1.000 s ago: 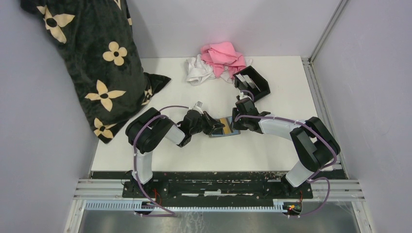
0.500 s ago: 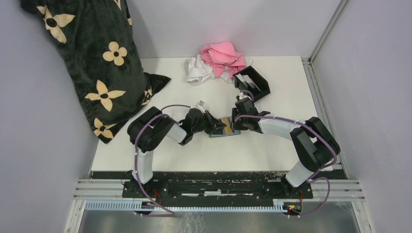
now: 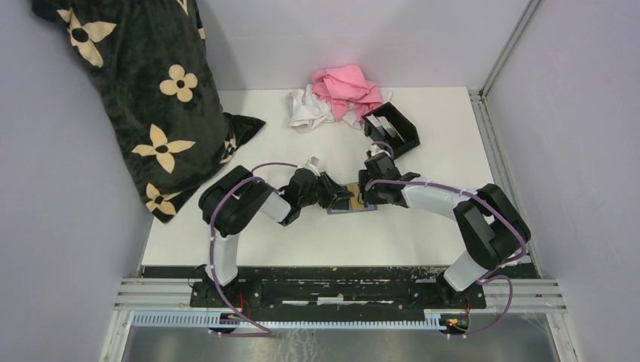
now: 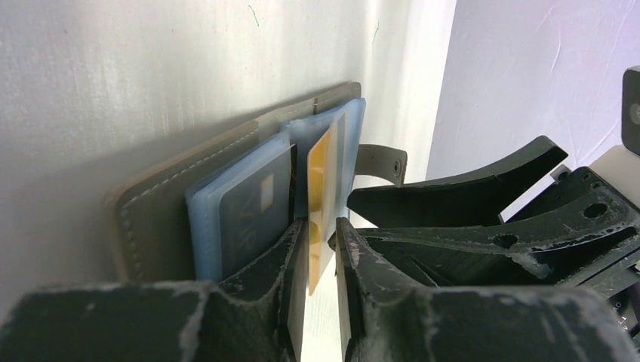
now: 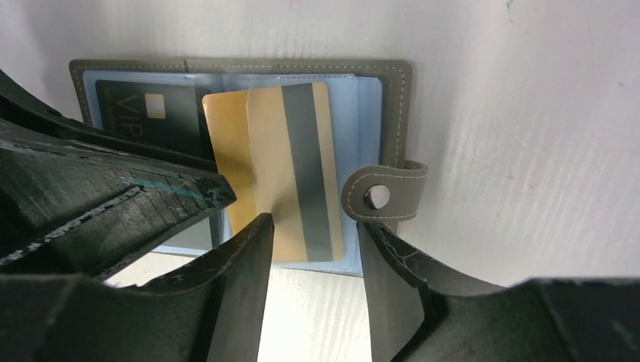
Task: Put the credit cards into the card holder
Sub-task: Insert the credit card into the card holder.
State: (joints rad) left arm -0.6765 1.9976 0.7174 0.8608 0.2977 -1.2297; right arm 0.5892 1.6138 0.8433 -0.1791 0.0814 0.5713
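Far left: flowered black fabric [image 3: 143, 90] is propped against the wall, its lower end on the table [image 3: 302, 234]. At the back edge a white cloth [image 3: 306, 109] and a pink cloth [image 3: 347, 84] are heaped together. Mid-table the left gripper [image 3: 332, 192] [image 4: 321, 226] is lowered onto the left half of an open grey wallet [image 3: 351, 205] [image 4: 151, 211] [image 5: 392, 98]. Its jaws are parted a little and released, and the orange card [image 4: 321, 173] [image 5: 264, 136] is seen through the gap. A dark card [image 4: 245, 211] [image 5: 128, 105] is sleeved in the wallet's left pocket. The orange card, grey stripe up, lies on the wallet's blue sleeves – partly out, with its lower edge near the wallet's edge. A snap tab [image 5: 381, 192] sticks out just beside it. The right gripper [image 3: 364, 188] [image 5: 313, 226] is set at the wallet's right half, fingers partly open to either side of the orange card's lower edge, nothing clasped. Further right and back, well apart from the wallet, the holder [image 3: 411, 139] stands on the table – white cards [image 3: 385, 124] are seen inside it.
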